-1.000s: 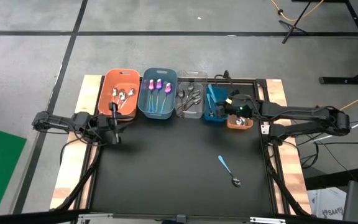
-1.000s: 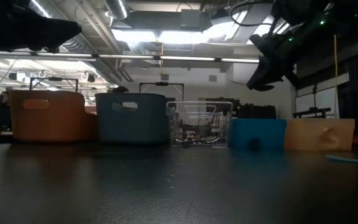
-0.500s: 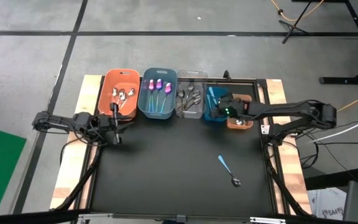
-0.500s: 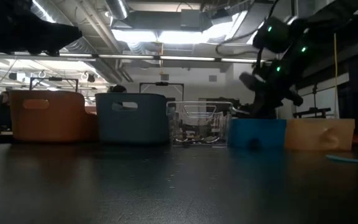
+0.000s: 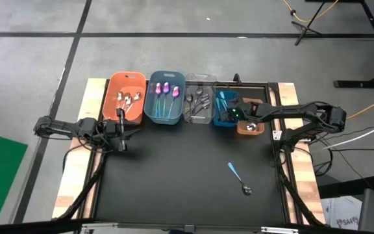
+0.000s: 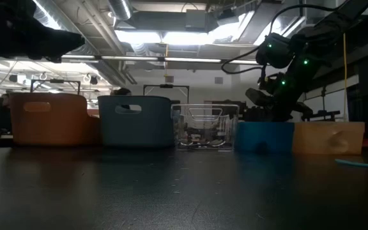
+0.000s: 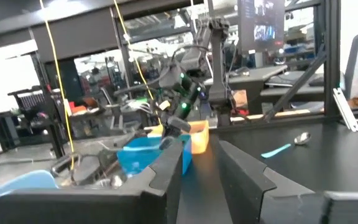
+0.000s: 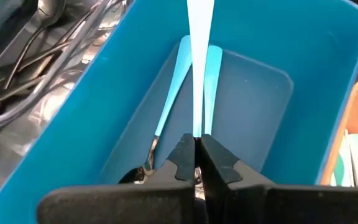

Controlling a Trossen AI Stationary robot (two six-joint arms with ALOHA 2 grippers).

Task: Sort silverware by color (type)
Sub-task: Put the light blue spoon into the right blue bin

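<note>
My right gripper (image 5: 231, 114) (image 8: 197, 155) reaches down into the blue bin (image 5: 224, 108) (image 8: 303, 74), shut on a blue-handled spoon (image 8: 199, 37). Two more blue-handled spoons (image 8: 166, 106) lie flat on that bin's floor. One blue-handled spoon (image 5: 237, 177) lies flat on the black table toward its near right. The orange bin (image 5: 124, 96) holds silver-bowled pieces, the grey-blue bin (image 5: 165, 96) purple ones, the clear bin (image 5: 199, 104) silver ones. My left gripper (image 5: 119, 123) (image 7: 201, 177) waits open at the table's left, near the orange bin. My right gripper pinches the spoon's pale blue handle at its narrow part (image 8: 197, 127) between the two fingers (image 8: 182, 158). They come from above, slanting down into the blue bin, and lie along the handle. The wide free end juts out past the fingertips; the bowl end is hidden behind them.
The five bins stand in a row along the table's far edge, the brown one (image 5: 250, 125) at the right end. The black table (image 5: 174, 182) spreads out in front of them. Cables and stands lie on the floor beyond the table.
My right gripper has moved down into the blue bin, carrying the blue-handled spoon with it. My left arm has kept still.
</note>
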